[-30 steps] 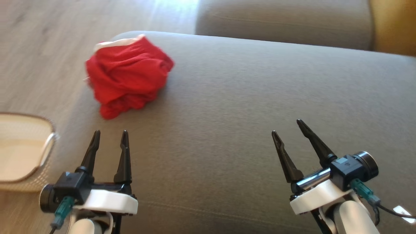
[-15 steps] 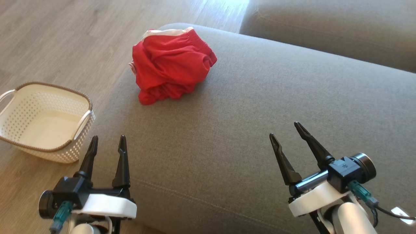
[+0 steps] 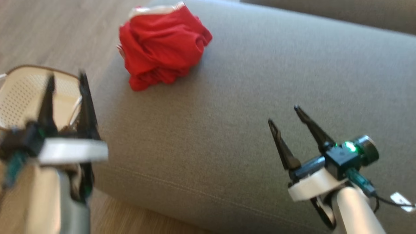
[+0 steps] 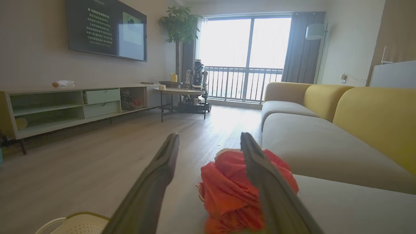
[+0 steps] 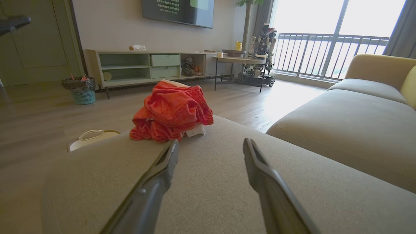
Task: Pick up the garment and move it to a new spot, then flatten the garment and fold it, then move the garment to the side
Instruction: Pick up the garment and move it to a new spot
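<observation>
Home living room: sofa [image 5: 341, 130], wall television [image 4: 107, 31], low console [image 5: 139, 66]

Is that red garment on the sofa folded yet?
No, crumpled: the red garment sits in a wrinkled heap on the sofa cushion.

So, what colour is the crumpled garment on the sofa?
Red crumpled garment with a white edge; head view shows it best.

- The right gripper [image 3: 283, 114]: two long black fingers [image 3: 313, 131], each tapering to a point.
- Behind these fingers: a white moulded collar [image 3: 310, 189] capping a pale, rounded forearm [image 3: 357, 213].
- Beside the collar: a black box-shaped camera [image 3: 339, 159] with a round lens barrel and a lit green lamp [image 3: 349, 146].
- Below the camera: a teal plug [image 3: 357, 182], a thin black cable [image 3: 386, 203] and a small white tag [image 3: 401, 200].
- The left gripper [image 3: 66, 75], blurred: matching black fingers, a white band [image 3: 71, 151] and a teal fitting [image 3: 13, 165].
</observation>
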### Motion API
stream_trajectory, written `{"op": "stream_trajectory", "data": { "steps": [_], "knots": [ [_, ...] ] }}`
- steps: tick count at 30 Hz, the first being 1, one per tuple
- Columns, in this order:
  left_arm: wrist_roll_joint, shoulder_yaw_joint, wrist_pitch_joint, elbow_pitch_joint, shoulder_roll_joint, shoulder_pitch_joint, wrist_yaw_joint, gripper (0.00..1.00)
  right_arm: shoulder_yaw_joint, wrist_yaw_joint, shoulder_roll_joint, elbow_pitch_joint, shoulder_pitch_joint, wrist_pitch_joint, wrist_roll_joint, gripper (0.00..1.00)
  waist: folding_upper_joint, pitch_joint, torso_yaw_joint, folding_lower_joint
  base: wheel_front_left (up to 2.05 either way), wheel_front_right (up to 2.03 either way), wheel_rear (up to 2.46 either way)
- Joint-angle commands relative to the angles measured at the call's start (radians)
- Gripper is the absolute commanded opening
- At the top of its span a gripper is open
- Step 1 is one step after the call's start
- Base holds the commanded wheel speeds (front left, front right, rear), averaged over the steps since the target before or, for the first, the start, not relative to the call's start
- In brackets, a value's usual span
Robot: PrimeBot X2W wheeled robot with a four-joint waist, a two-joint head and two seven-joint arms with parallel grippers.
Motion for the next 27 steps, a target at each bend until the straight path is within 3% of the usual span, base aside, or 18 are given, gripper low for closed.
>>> {"op": "stream_trajectory", "data": {
  "steps": [1,6,12,18,27],
  "knots": [
    [0.001,0.037,-0.008,-0.023,0.027,-0.081,-0.006,1.0,0.023,0.0,-0.007,-0.038,-0.047,-0.009,-0.012,1.0,0.0,0.061,-0.02,0.0,0.0,0.0,0.0],
    [-0.004,0.002,-0.008,0.144,0.096,-0.308,-0.034,1.0,0.032,0.0,-0.008,-0.035,-0.099,-0.009,-0.054,1.0,0.0,0.167,-0.044,0.0,0.0,0.0,0.0],
    [-0.1,-0.132,0.003,0.42,0.172,-0.592,-0.04,1.0,0.041,0.0,-0.028,-0.039,-0.153,-0.009,-0.071,1.0,0.0,0.254,-0.073,0.0,0.0,0.0,0.0],
    [-0.278,-0.307,0.155,0.686,0.262,-0.845,-0.04,1.0,0.049,0.0,-0.042,-0.049,-0.217,-0.009,-0.079,1.0,0.0,0.336,-0.124,0.0,0.0,0.0,0.0],
    [-0.402,-0.442,0.375,0.944,0.319,-0.995,-0.041,1.0,0.044,0.0,-0.048,-0.067,-0.254,-0.009,-0.082,1.0,0.0,0.419,-0.176,0.0,0.0,0.0,0.0]
  ]
}}
